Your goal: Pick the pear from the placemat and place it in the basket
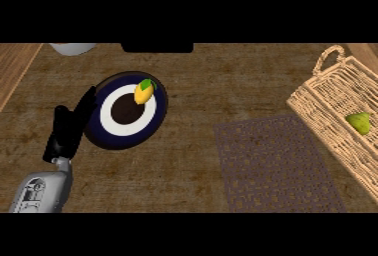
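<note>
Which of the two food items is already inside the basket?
The green pear, lying in the wicker basket at right; the yellow corn sits on the plate.

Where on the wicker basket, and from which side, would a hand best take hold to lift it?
By the looped handle at the far end of the basket, coming from above: it arches clear of the rim, leaving room for fingers. The woven walls are wide and flat.

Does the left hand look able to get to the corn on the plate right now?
Probably yes. The left hand rests open right at the left edge of the plate, and the corn lies uncovered on the plate's far right rim. Nothing stands between them, though it would have to reach across the plate.
</note>
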